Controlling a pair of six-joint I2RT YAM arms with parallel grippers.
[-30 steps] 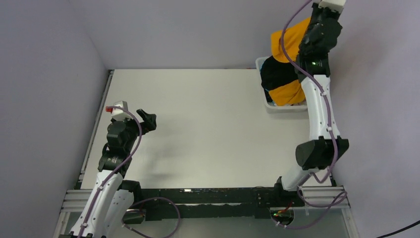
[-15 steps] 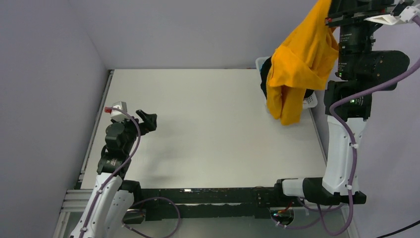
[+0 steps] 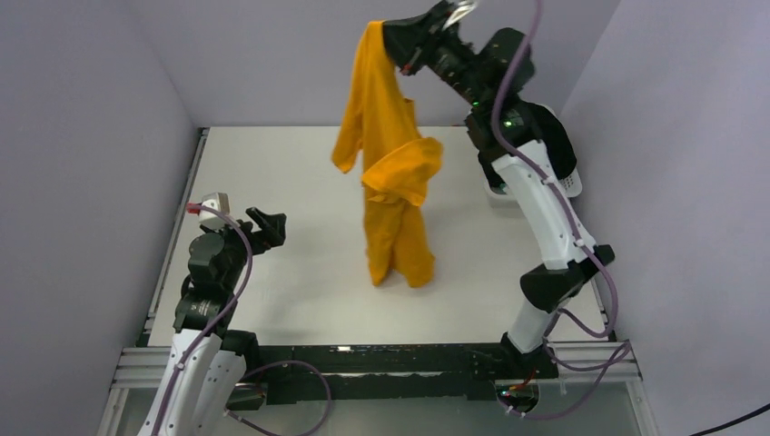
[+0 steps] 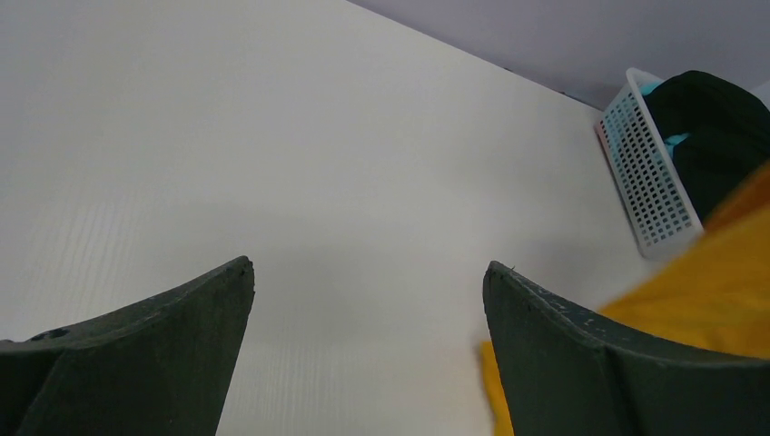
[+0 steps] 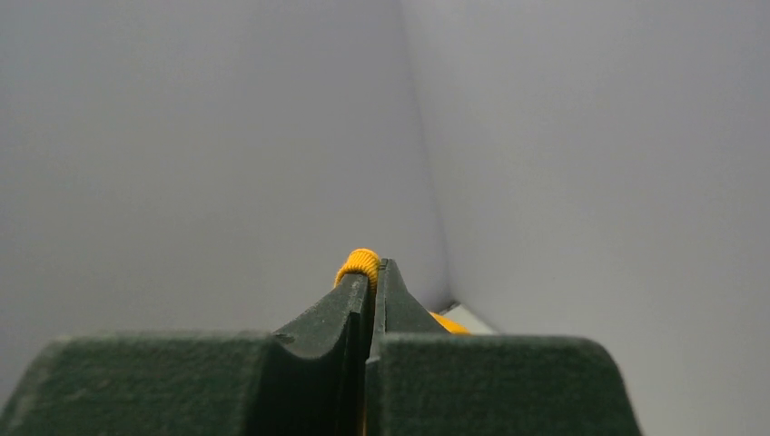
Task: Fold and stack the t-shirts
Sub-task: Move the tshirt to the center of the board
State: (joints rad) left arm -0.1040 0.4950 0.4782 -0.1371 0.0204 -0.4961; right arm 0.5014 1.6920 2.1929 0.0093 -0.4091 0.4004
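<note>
- The white table (image 3: 300,163) spreads between both arms.
- The mustard-orange t-shirt (image 3: 386,154) hangs lengthwise over the middle of the table, bunched and twisted. Its top edge is pinched high up, and its lower end is down near the table surface; I cannot tell whether it touches.
- The white basket (image 4: 649,182) sits at the far right corner of the table, with a black t-shirt (image 4: 713,118) heaped in it.
- The right gripper (image 3: 392,36) is raised high, its fingers (image 5: 399,313) pressed together on a fold of the orange cloth.
- The left gripper (image 3: 270,222) hovers low over the left side of the table, its fingers (image 4: 182,318) spread wide with nothing between them.
</note>
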